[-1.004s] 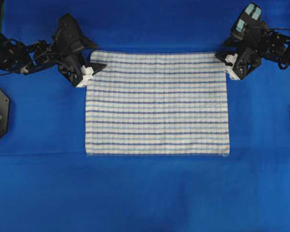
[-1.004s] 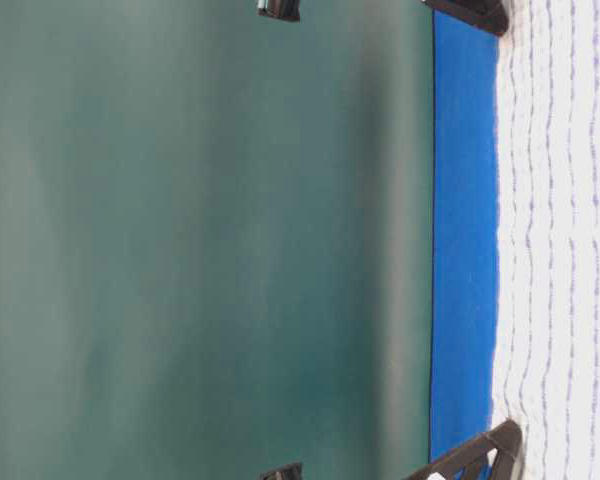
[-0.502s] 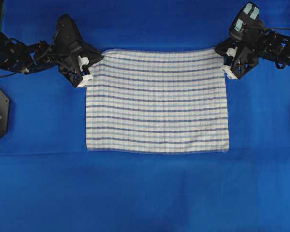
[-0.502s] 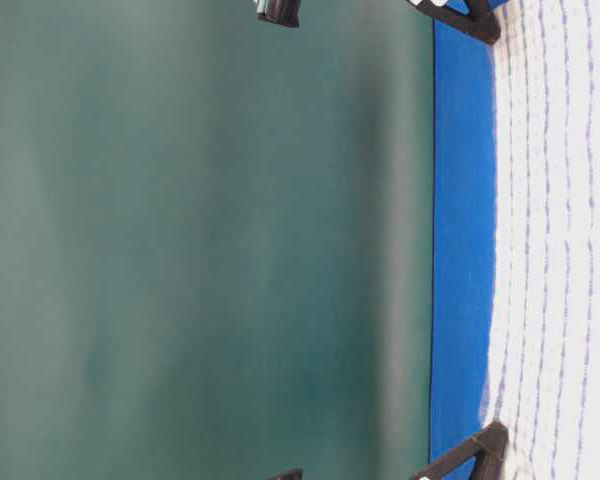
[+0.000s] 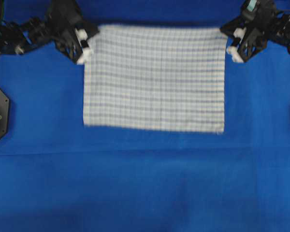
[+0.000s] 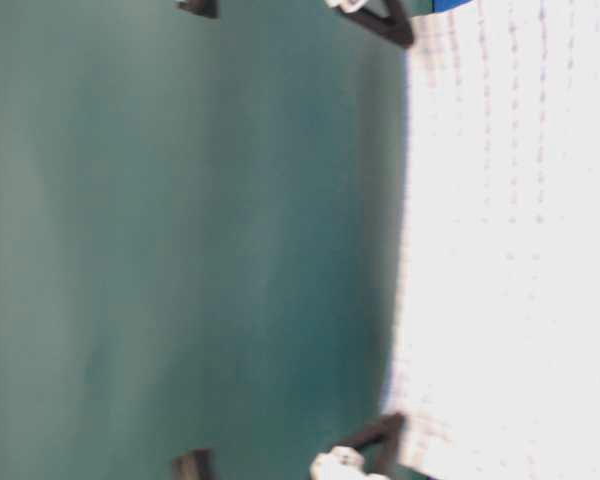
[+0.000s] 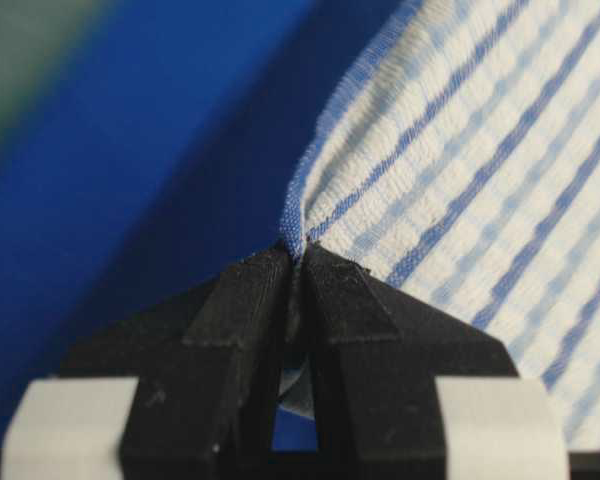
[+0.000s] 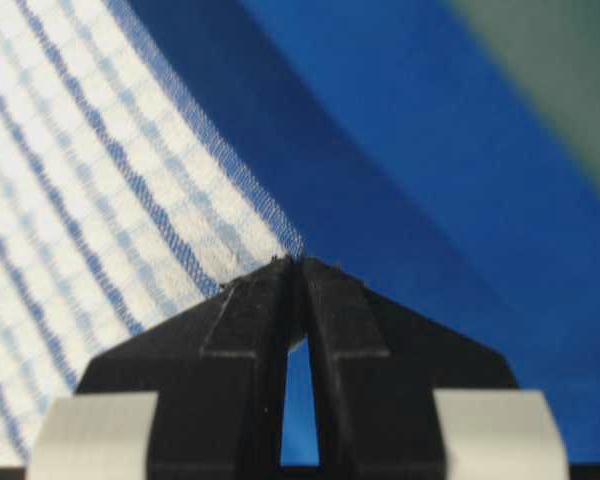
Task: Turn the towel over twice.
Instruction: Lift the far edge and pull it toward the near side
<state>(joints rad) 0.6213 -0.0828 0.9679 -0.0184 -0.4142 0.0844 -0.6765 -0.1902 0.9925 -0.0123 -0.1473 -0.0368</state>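
Overhead view: both claws, left claw [image 5: 88, 44] and right claw [image 5: 230, 42], have just clamped the towel [image 5: 154, 79] at its far corners and raised that edge off the bench [image 5: 145, 183], starting the first flip.

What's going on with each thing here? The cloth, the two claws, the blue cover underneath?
towel: spread out, held at its two far corners, far edge lifted off the table.
left claw: shut on one towel corner.
right claw: shut on the other far corner.
blue table cover: lying flat under it all.
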